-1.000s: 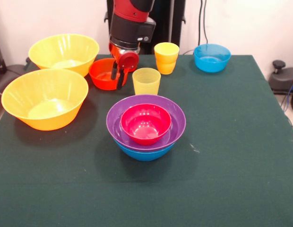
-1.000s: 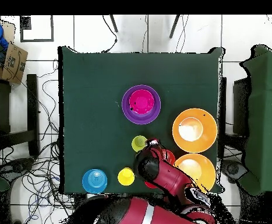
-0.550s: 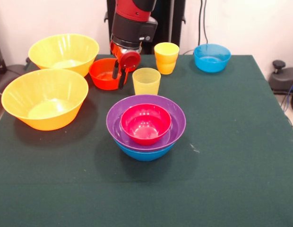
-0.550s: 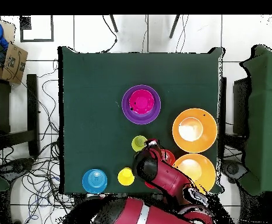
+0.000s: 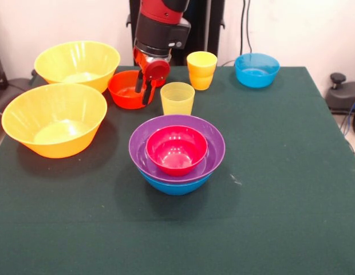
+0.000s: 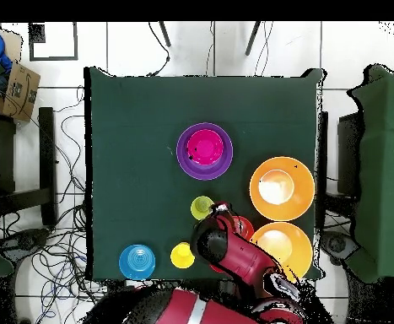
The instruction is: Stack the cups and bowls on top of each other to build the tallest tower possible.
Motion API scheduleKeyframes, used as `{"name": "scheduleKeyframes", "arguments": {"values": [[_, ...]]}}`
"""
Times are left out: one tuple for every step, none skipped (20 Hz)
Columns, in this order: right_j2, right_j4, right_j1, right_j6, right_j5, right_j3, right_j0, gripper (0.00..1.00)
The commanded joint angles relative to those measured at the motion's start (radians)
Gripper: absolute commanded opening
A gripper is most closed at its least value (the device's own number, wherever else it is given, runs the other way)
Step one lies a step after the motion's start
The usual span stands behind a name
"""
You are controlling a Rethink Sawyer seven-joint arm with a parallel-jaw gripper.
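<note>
Your gripper (image 5: 143, 90) hung over the right-hand rim of the orange-red bowl (image 5: 127, 90) at the far side of the table (image 5: 269, 189), and that rim was the relation to watch: in the front view the two dark fingers (image 5: 138, 85) pointed down with the bowl's edge roughly between them, one finger over the inside and the other just outside the wall. The fingers stood wide open, and I could not tell whether they had touched the rim or merely straddled it; they did not look closed on anything. The bowl sat on the table, just beside the pale yellow cup (image 5: 177, 98) to its right and the rear large yellow bowl (image 5: 77, 64) to its left. The tower (image 5: 177, 152), with the pink-red bowl nested in the purple one over the blue one, stood nearer the camera and to the right of the gripper, apart from it, with the pale cup between them. My reading was that you were set for a rim grasp, and that the carry toward the tower would have to clear that cup. The overhead view hid the fingertips under the arm (image 6: 225, 249).
</note>
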Motion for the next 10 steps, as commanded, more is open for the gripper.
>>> {"name": "scheduleKeyframes", "arguments": {"values": [[0.019, 0.071, -0.004, 0.093, 0.205, -0.060, 0.054, 1.00], [0.016, 0.073, -0.006, 0.094, 0.212, -0.061, 0.058, 1.00], [0.018, 0.071, -0.007, 0.095, 0.213, -0.059, 0.056, 1.00], [0.026, 0.067, -0.009, 0.098, 0.207, -0.054, 0.050, 1.00], [0.036, 0.060, -0.011, 0.101, 0.201, -0.047, 0.040, 1.00], [0.050, 0.050, -0.011, 0.107, 0.185, -0.035, 0.027, 1.00], [0.059, 0.042, -0.007, 0.116, 0.160, -0.025, 0.019, 1.00], [0.073, 0.033, -0.002, 0.127, 0.134, -0.013, 0.008, 1.00], [0.081, 0.025, 0.005, 0.135, 0.108, -0.004, 0.000, 1.00], [0.090, 0.017, 0.012, 0.144, 0.081, 0.004, -0.008, 1.00]]}}
